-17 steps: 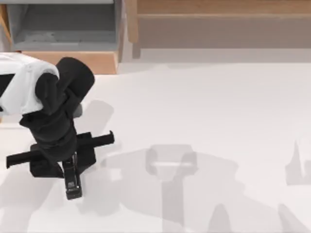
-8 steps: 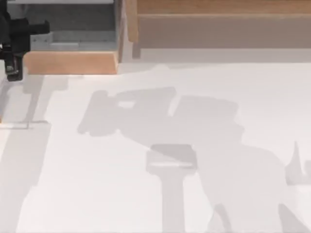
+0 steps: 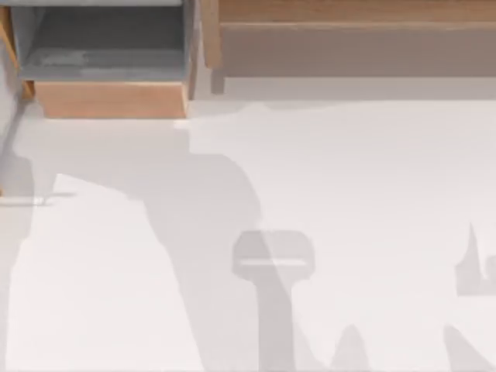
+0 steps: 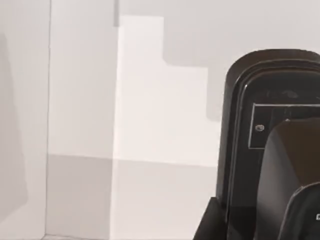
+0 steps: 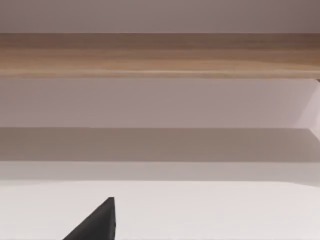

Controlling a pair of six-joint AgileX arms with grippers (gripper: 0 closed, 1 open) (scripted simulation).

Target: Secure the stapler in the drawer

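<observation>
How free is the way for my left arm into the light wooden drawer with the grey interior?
Probably yes: the light wooden drawer stands pulled open at the top view's left, its grey interior uncovered, and nothing on the white table blocks its front.

The drawer [image 3: 108, 99] is chopped off by the top edge of the overhead shot, so the back of its grey inside can't be checked. Same deal with the wooden shelf unit [image 3: 349, 39] next to it, which runs off the top and right edges.

Right pincer [image 5: 95, 222] fingertip, dark, pointed
</observation>
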